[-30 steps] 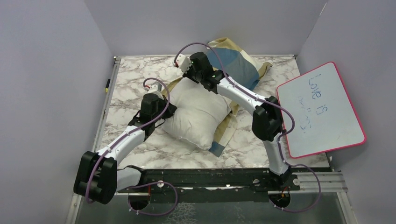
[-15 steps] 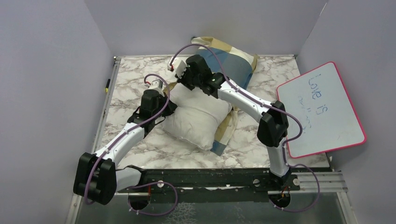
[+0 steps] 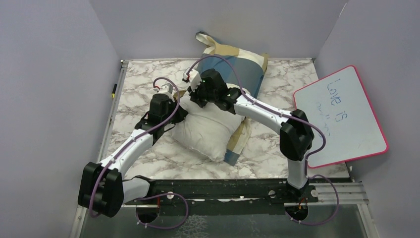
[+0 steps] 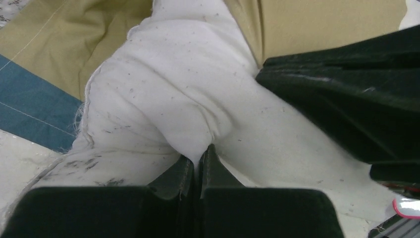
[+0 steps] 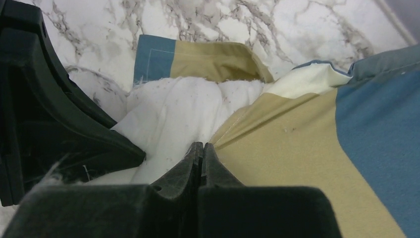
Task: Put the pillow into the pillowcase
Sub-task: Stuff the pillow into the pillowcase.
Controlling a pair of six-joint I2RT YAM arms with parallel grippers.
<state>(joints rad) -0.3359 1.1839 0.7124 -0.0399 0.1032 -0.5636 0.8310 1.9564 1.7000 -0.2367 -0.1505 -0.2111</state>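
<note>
Just now my right gripper [image 5: 202, 148] came back toward me at about the same height, dragging the tan hem of the pillowcase [image 3: 236, 67] with it. The sack's far end lifted off the marble table [image 3: 141, 84] and stood bunched against the back wall. I took that to mean the mouth was being drawn onto the far end of the pillow [image 3: 210, 130], though most of the cushion was plainly still outside. My right jaws were pressed together on that tan edge, and creases ran taut from the tips. My left gripper [image 4: 198, 157] had held its place at the pillow's left side, jaws closed on a pinched fold of the white cover. The pillow lay mid-table between my arms, plump, off-white and flecked with dark specks. Its near corner was bare, and a strip of blue and tan cloth lay under its right edge.
</note>
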